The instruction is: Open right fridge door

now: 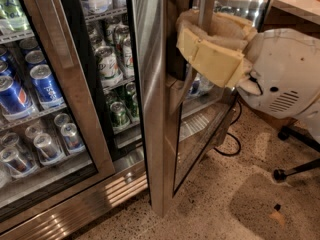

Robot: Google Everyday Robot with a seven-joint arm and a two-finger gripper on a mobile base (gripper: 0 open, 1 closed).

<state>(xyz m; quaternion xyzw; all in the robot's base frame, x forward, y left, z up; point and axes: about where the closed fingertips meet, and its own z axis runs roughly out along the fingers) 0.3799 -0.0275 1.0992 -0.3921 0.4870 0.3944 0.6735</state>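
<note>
From where I stand, the tall glass-paned right fridge door [150, 99], framed in brushed steel with a black inner edge, is swung out from the cabinet, its bottom corner over the speckled tan stone floor [225, 209]. The cream-coloured padded claw [192, 29] sits high up just behind that steel frame, its two fingers [212, 61] starting to open around a slim steel upright bar [205, 4] on the door. The bulky white plastic robot arm [285, 74] reaches in from the right. To the left, the matching closed glass door [62, 59] shows blue Pepsi cans [45, 86]. White and green cans [119, 115] fill the middle shelves. A black cable [230, 150] loops on the floor.
</note>
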